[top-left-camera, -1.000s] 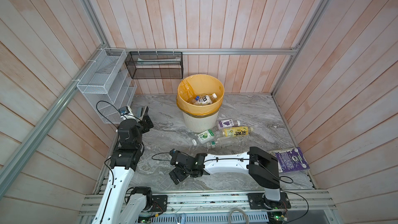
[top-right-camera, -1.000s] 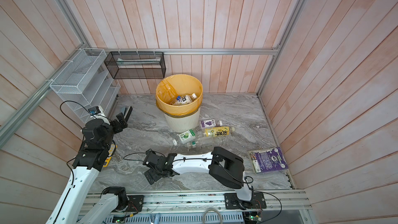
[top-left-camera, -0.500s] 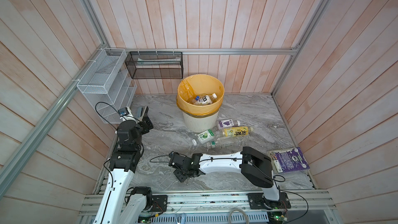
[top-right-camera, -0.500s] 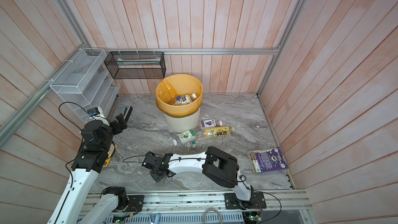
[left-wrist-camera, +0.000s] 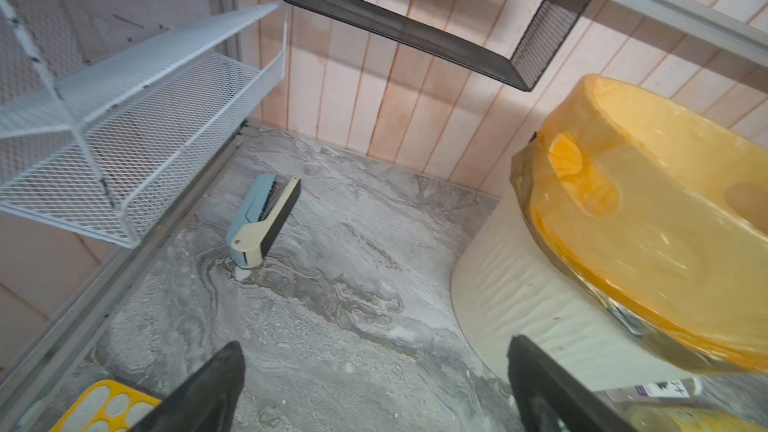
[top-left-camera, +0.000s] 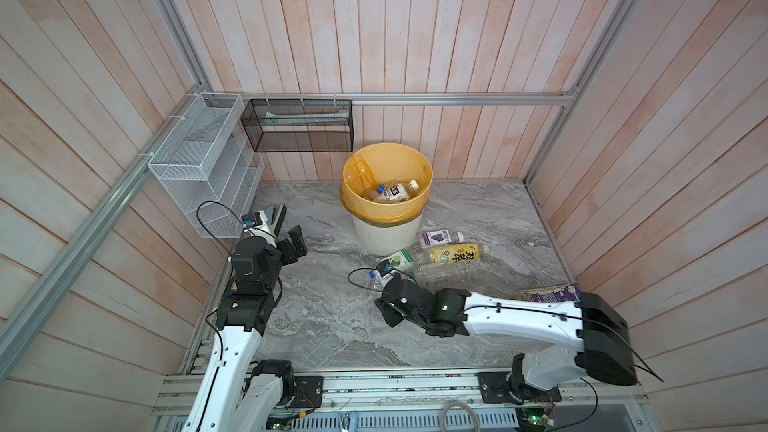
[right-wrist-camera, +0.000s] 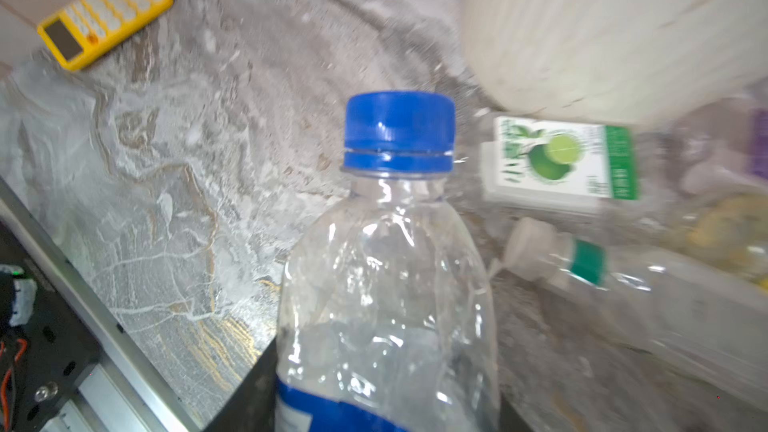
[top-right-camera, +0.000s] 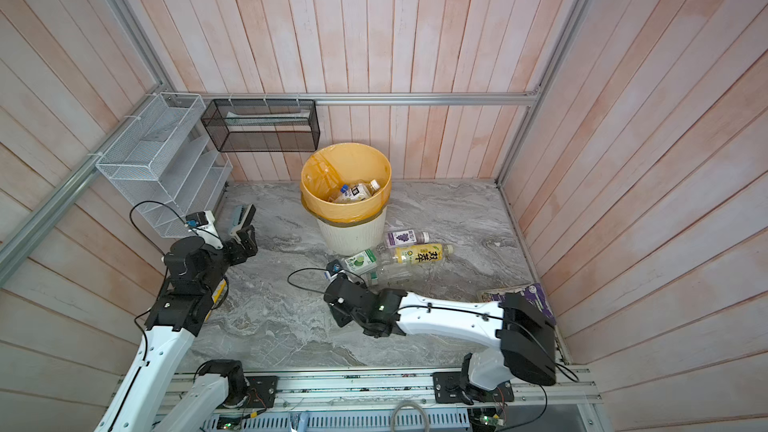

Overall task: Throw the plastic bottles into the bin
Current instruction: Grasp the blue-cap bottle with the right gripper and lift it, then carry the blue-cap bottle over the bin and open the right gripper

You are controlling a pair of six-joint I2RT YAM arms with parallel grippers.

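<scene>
Right gripper [top-left-camera: 385,299], spread wide over the near tabletop [top-left-camera: 332,326] a second ago, has since closed and swung toward the round cream ribbed bin with its yellow-orange liner [top-left-camera: 386,238]. In both top views its load is partly hidden under the wrist. Left wrist view: my left gripper [left-wrist-camera: 376,347] hangs empty beside the bin, fingers well apart. Right wrist view: the jaws are clamped on a small clear plastic bottle with a blue cap and blue label [right-wrist-camera: 386,284], dented, cap pointing away from me. With that bottle secured, I judge the carry to the bin comes next.
</scene>
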